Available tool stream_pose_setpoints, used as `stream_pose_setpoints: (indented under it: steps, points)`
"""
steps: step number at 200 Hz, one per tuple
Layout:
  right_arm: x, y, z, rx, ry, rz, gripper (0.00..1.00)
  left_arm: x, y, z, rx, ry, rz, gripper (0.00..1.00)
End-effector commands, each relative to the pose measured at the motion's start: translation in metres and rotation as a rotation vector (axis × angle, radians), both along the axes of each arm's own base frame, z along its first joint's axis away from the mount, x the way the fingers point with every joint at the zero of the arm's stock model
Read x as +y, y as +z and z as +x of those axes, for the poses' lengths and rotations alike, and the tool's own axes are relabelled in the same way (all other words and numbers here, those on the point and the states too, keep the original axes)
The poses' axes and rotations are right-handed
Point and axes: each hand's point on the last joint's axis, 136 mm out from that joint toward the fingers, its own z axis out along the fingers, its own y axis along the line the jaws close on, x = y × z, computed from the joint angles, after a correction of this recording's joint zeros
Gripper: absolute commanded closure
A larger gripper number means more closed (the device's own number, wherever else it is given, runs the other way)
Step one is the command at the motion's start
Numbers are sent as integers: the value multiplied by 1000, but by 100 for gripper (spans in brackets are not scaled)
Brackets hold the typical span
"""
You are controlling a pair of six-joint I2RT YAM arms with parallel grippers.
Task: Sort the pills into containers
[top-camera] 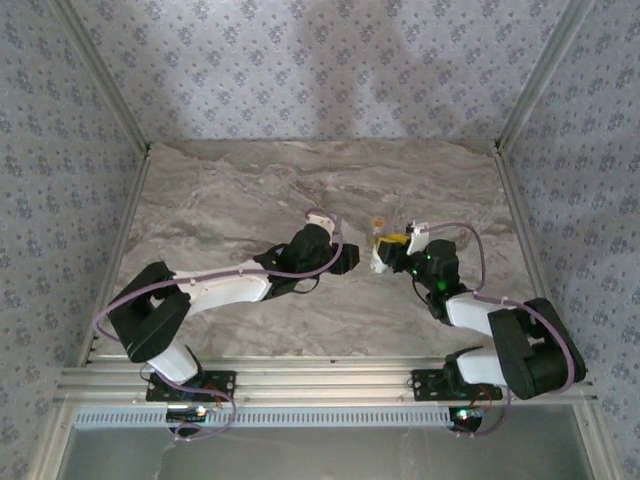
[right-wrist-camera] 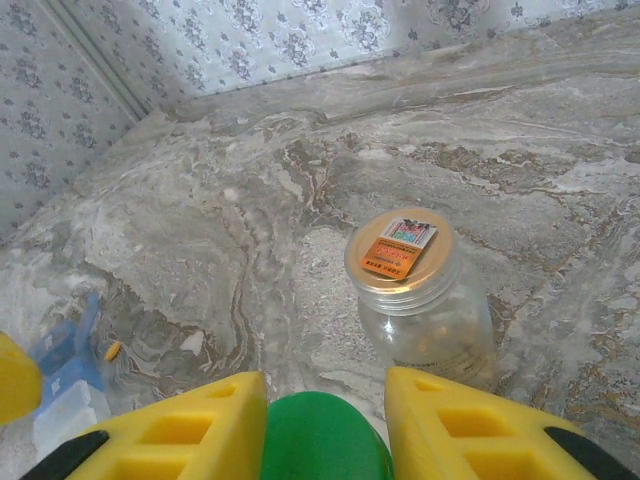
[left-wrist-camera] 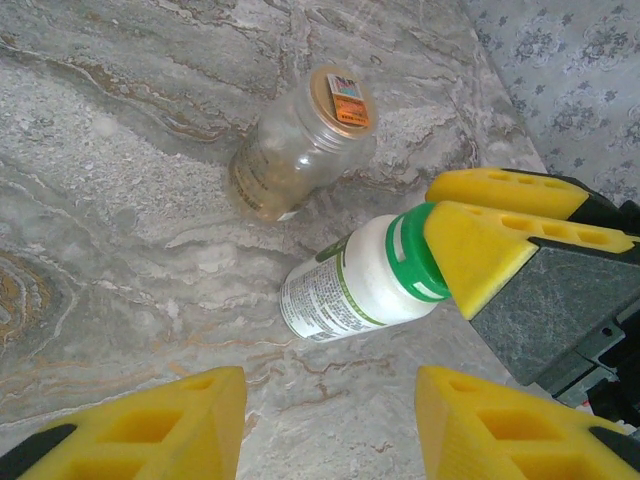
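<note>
The right gripper pinches the green cap of the white bottle, which sits on the table just beside a lidded glass jar. I would guess it means to twist the cap off and reach the pills (I can see one loose). The left gripper hangs close by, fingers spread and empty, likely ready to steady the bottle's body.

You have one clear glass jar, one green-capped white plastic bottle and one blue plastic box.
</note>
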Motion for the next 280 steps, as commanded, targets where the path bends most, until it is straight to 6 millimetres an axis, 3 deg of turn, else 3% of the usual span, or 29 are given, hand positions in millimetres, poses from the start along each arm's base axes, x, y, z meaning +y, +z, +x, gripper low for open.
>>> stream_pose_setpoints:
  steps: [1,28,67,102,154,181,237,280]
  points:
    - [-12,-44,-14,141,-52,-8,65,-9,9,0,-11,-16,-35,52]
    - [-18,-62,-21,198,-96,-6,68,-10,7,0,-7,-18,-33,52]
    - [-25,-69,-20,224,-135,-11,69,-14,4,0,7,-27,-34,52]
    - [-20,-80,-17,284,-120,-3,70,-15,5,-1,10,-30,-37,52]
    - [-6,-63,-15,315,-53,35,69,-28,15,8,-4,-43,-31,52]
    - [2,-44,-10,338,-10,81,66,-35,16,14,-9,-40,-36,52]
    - [1,4,6,348,12,195,61,-43,6,21,12,-36,-41,53]
    - [-6,22,5,356,-6,193,54,-48,5,26,22,-37,-56,53]
